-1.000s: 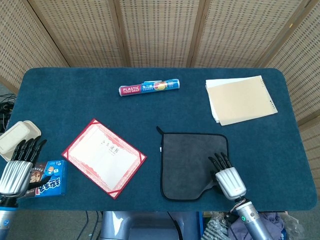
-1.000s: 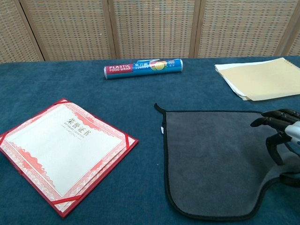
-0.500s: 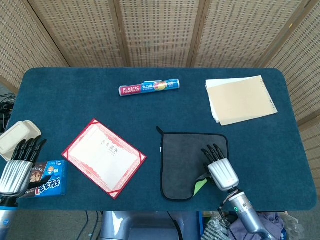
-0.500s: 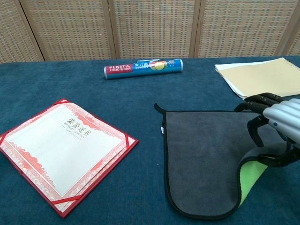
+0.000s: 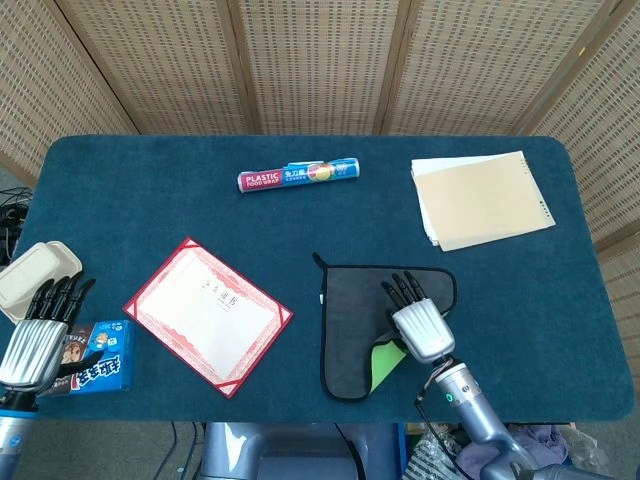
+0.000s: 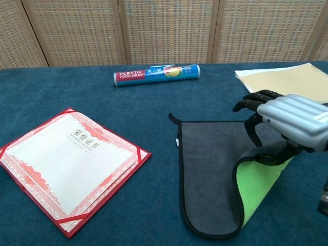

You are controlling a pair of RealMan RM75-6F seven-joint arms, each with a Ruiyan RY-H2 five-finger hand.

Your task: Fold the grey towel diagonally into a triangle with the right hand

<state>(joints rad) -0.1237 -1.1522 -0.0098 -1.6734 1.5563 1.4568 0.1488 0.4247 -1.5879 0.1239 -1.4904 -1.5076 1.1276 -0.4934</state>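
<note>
The grey towel lies on the blue table near the front, right of centre. Its near right corner is lifted and turned over, showing a bright green underside. My right hand grips that lifted corner above the towel's right half, fingers pointing away from me. My left hand hovers above the table's front left edge with its fingers apart, holding nothing; the chest view does not show it.
A red-bordered certificate lies left of the towel. A roll of plastic food wrap sits at the back, a paper stack at the back right. A blue snack box and beige container sit by my left hand.
My right hand has carried the towel's near right corner up and leftward over the towel, exposing more of the green underside. The left hand has stayed put.
</note>
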